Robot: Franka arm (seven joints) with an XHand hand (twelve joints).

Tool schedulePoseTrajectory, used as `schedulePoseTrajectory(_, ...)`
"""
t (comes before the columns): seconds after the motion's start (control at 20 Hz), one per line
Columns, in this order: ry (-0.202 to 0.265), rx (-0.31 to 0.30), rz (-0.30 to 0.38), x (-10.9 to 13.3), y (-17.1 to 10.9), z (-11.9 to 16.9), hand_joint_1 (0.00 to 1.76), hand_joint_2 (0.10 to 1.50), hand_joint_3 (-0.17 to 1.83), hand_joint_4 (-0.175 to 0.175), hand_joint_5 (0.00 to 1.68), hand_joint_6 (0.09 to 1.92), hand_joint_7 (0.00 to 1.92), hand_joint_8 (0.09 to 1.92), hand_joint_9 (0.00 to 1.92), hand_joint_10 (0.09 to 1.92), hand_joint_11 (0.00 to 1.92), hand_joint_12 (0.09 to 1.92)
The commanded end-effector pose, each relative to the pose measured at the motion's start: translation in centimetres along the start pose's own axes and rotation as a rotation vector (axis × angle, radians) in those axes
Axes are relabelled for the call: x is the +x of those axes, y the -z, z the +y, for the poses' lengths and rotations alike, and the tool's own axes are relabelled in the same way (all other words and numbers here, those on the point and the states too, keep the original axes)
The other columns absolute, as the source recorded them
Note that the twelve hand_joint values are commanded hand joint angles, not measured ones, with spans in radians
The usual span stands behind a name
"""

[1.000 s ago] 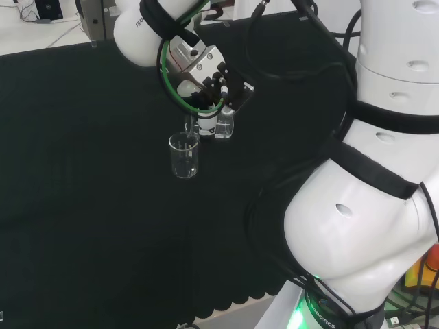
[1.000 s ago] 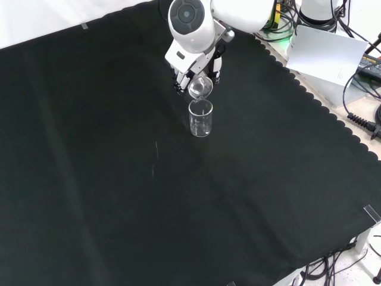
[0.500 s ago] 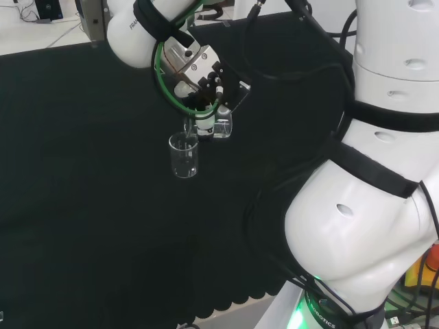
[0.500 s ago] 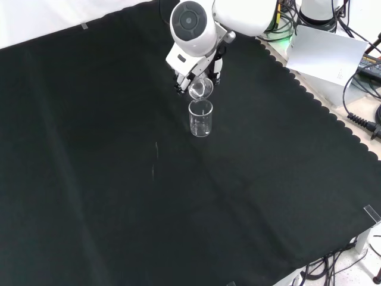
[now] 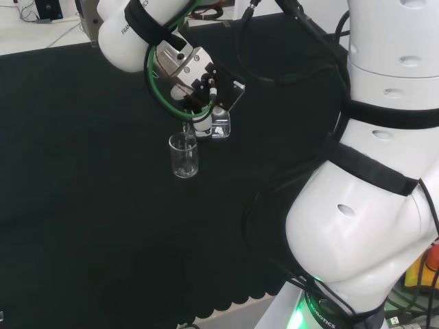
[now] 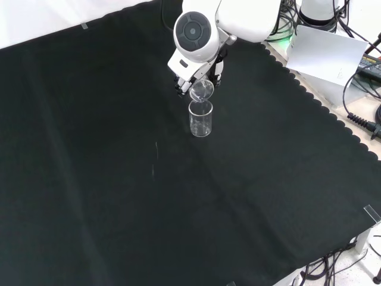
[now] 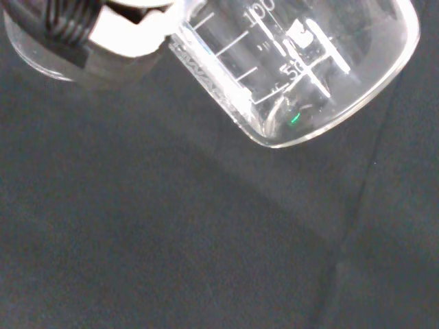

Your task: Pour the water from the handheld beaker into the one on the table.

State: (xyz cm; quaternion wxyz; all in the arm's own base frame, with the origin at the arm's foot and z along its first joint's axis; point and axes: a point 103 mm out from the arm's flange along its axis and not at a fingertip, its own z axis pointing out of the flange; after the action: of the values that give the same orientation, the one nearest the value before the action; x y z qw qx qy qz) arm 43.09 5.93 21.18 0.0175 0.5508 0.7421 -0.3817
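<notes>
Black cloth (image 6: 119, 179); tipped handheld beaker (image 6: 201, 90) half-hidden behind hand (image 6: 189, 76), above table beaker (image 6: 200, 118).

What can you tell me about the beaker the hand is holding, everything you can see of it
The handheld beaker is clear glass with white graduation marks. The hand grips it, tipped steeply, its mouth just above the rim of the upright beaker on the black cloth. Whether water remains inside cannot be told.

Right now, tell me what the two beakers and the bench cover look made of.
Tilted beaker: clear glass or plastic, glossy, white printed scale.
Standing beaker: same clear, shiny look; cloth visible through it.
Bench cover: matte black fabric with soft creases and a scalloped edge.
</notes>
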Motion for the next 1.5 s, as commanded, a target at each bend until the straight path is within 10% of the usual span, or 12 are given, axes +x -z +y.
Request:
schedulePoseTrajectory(0.05,-0.010,0.015,-0.015,-0.04,0.01,0.13,1.32,1.02,-0.17,-0.133,1.48,0.09,1.51,0.30,1.53,0.68,1.33,0.90)
schedulePoseTrajectory(1.5,-0.044,0.081,-0.087,0.35,0.84,0.22,1.32,1.02,-0.17,-0.136,1.48,0.09,1.51,0.29,1.53,0.69,1.33,0.91)
